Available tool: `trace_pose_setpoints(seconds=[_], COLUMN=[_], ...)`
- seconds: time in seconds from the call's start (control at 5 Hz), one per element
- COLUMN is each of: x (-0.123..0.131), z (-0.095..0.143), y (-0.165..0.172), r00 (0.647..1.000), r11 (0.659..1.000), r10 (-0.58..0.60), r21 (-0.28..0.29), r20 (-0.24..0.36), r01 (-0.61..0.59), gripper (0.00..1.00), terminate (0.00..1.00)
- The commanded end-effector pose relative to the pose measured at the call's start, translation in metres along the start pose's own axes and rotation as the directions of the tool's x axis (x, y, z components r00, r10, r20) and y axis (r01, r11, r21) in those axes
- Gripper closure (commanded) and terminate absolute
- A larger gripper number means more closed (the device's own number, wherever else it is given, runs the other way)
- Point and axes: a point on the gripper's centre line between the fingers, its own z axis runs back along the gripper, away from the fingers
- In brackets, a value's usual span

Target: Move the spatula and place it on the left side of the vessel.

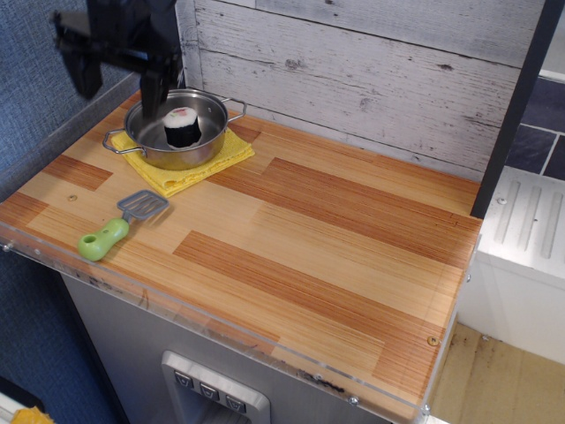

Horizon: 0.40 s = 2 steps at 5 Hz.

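The spatula (113,227) lies flat near the counter's front left edge, its lime-green handle toward the front left and its grey slotted blade pointing back right. The vessel (177,130), a shiny steel pot with two wire handles, stands behind it at the back left on a yellow cloth (196,168), with a toy sushi roll (183,126) inside. My black gripper (116,82) hangs in the air over the pot's back left, fingers spread wide and empty. It is well above and behind the spatula.
The wooden counter (335,238) has a clear plastic lip along its front edge. A blue wall runs along the left and a whitewashed plank wall along the back. A dark post (516,106) stands at the right, with a white unit beyond it.
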Motion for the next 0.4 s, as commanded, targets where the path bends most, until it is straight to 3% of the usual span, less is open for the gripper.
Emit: trace_pose_setpoints(seconds=[0.0,0.2], x=[-0.039,-0.051], z=[-0.007,-0.031], y=[0.001,-0.009], r00=[0.998,0.997], r11=[0.999,0.996], r10=[-0.028,-0.072], r21=[-0.017,-0.046], r20=[0.055,0.023], r01=[0.029,0.073], gripper=[0.00,0.00], terminate=[0.00,0.00])
